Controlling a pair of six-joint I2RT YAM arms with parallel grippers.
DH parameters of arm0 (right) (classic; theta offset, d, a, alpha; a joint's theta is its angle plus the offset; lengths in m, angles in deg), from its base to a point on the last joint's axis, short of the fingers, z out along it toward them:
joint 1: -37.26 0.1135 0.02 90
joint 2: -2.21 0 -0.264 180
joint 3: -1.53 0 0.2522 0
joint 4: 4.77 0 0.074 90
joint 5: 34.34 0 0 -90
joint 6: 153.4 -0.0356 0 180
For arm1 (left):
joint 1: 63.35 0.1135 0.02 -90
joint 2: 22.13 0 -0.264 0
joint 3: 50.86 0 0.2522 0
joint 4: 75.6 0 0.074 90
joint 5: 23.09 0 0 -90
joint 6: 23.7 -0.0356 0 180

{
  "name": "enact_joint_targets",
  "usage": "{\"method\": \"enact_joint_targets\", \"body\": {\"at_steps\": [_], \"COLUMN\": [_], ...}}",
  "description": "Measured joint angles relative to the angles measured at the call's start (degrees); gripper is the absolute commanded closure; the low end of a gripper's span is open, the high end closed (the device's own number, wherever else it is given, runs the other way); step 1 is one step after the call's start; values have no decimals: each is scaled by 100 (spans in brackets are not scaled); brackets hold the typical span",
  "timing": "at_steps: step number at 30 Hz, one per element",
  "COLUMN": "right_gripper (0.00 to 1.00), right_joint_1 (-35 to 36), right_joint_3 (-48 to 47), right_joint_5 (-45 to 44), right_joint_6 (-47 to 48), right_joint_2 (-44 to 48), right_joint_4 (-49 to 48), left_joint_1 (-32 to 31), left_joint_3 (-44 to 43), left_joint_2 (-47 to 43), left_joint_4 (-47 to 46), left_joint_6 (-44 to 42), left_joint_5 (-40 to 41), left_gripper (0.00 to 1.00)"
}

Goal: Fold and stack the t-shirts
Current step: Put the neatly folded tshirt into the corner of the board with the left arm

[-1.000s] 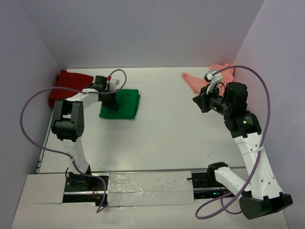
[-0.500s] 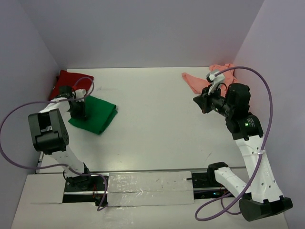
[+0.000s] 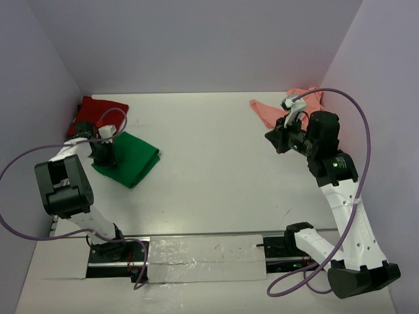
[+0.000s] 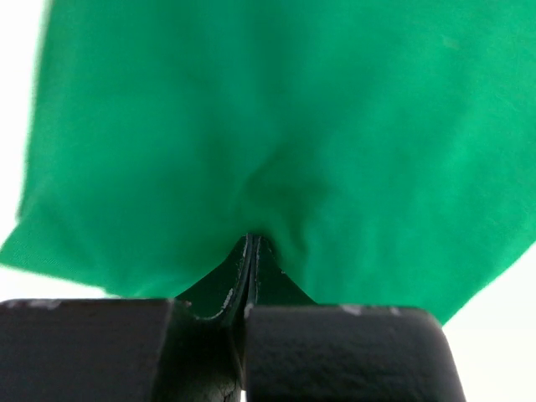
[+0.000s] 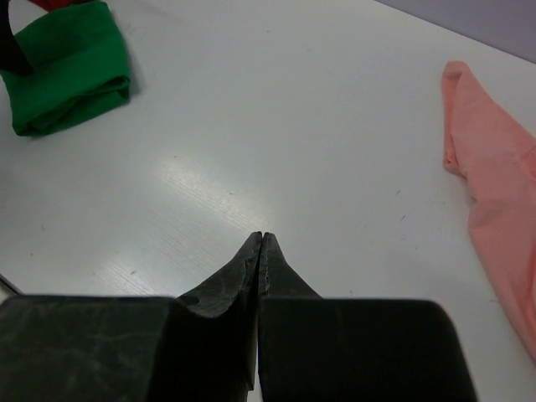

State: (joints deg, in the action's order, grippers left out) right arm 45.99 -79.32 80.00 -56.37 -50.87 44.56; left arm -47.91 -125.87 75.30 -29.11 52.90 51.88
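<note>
The left gripper (image 4: 251,239) is pinched tight on an edge of the folded bright green t-shirt (image 3: 134,160), which lies at the table's (image 3: 216,176) left side just beside the dark red t-shirt (image 3: 98,110). The right gripper (image 5: 261,238), fingers pressed together on nothing, hovers near the crumpled salmon-pink t-shirt (image 5: 494,193).

Green t-shirt (image 4: 293,126) fills most of frame, bright plain cloth, slightly blurred. Left gripper (image 4: 251,243) at bottom centre: black housing spans lower edge, two dark fingers (image 4: 222,289) taper upward, pressed together, only thin seam between them. Fingertips meet cloth; fabric puckers there, soft creases fanning up and outward from pinch point. Shirt's lower edges slant away to both sides of gripper. White table (image 4: 502,335) visible at lower right corner, along left edge, and in small wedge at lower left.
</note>
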Motion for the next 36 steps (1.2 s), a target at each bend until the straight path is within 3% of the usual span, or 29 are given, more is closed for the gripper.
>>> {"method": "enact_joint_targets", "body": {"at_steps": [8,10,13,16,17,18,19,27,36], "right_gripper": [100,99,86,70,62,61,60,54,53], "right_joint_1": [0,0,0,0,0,0,0,0,0], "right_joint_3": [4,17,79,101,101,101,101,107,107], "right_joint_5": [-70,-79,-79,-31,-2,33,52,118,170], "right_joint_6": [-15,-15,-15,-4,-2,0,20,33,31], "right_joint_2": [4,11,15,-33,-59,-87,-122,-232,-225], "right_joint_4": [-13,-42,-92,-81,-85,-83,-81,-81,-81], "left_joint_1": [-927,-1088,-1257,-1381,-1414,-1440,-1467,-1725,-2146], "left_joint_3": [144,144,144,144,144,142,122,-599,-238], "left_joint_2": [22,42,46,4,-44,-105,-186,-496,-461], "left_joint_4": [-57,-83,-138,-271,-308,-343,-337,-79,308], "left_joint_6": [-57,-55,-31,-57,-48,-70,-83,-474,-1084], "left_joint_5": [-549,-697,-887,-933,-920,-911,-896,-466,442], "left_gripper": [99,94,77,51,37,27,22,17,13]}}
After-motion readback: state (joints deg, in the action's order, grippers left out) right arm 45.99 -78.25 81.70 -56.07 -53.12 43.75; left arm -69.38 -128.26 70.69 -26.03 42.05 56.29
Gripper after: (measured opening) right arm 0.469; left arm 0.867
